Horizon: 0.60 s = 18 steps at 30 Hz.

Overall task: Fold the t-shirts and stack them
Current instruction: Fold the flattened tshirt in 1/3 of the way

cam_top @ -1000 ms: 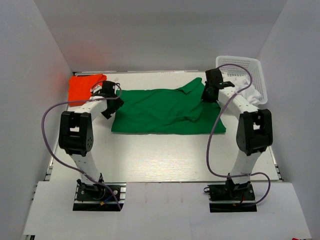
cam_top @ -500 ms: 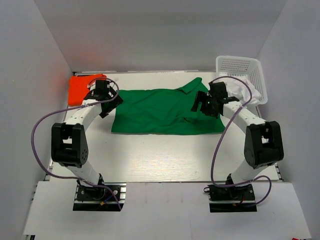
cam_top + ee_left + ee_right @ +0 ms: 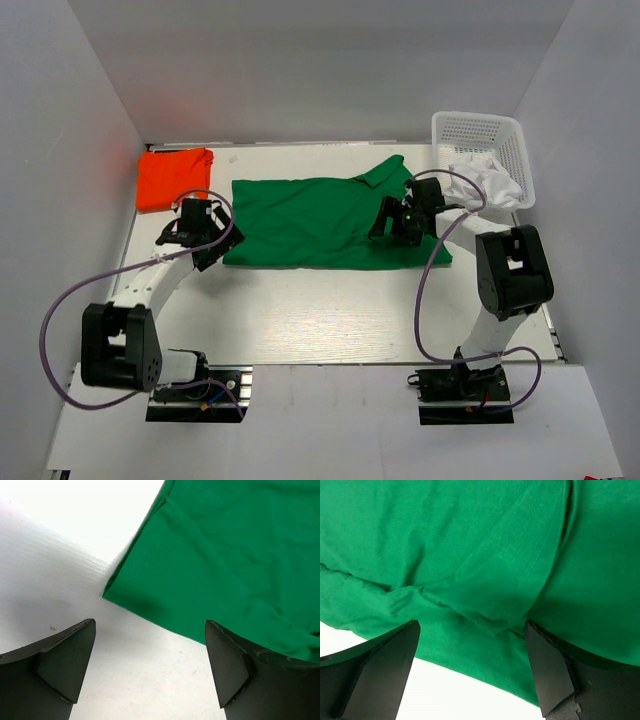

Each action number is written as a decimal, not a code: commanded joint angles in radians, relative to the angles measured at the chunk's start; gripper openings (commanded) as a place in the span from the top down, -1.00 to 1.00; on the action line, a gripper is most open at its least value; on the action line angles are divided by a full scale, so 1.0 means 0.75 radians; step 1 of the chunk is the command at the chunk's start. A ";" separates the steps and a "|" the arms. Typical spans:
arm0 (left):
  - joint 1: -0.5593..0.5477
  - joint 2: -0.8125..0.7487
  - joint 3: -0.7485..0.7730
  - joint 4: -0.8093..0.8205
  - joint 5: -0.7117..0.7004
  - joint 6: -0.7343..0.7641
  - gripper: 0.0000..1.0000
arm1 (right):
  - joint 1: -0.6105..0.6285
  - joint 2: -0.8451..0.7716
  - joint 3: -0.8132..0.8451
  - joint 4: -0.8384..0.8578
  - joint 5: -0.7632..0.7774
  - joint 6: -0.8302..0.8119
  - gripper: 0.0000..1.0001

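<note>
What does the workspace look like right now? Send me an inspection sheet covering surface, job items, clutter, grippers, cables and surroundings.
Surface: white table, no spills seen.
Job's things: green t-shirt folded lengthwise mid-table, wrinkled, collar end to the right; orange-red t-shirt at the far left corner, apart from the green one.
Clutter: mesh basket at the far right, with white cloth spilling over its near rim.
Grippers: left gripper open over the green t-shirt's near left corner, holding nothing; right gripper open over its right part, holding nothing.
Cables: left arm's purple cable and right arm's purple cable hang in loose loops.
Surroundings: plain white walls on three sides.
</note>
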 commanded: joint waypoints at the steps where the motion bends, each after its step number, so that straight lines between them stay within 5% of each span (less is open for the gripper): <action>1: 0.007 -0.120 -0.035 0.047 -0.040 -0.008 -1.00 | 0.005 0.045 0.098 0.033 -0.048 0.014 -0.81; 18: 0.007 -0.186 -0.021 0.018 -0.118 -0.021 -1.00 | 0.009 0.165 0.229 0.276 -0.199 0.159 -0.81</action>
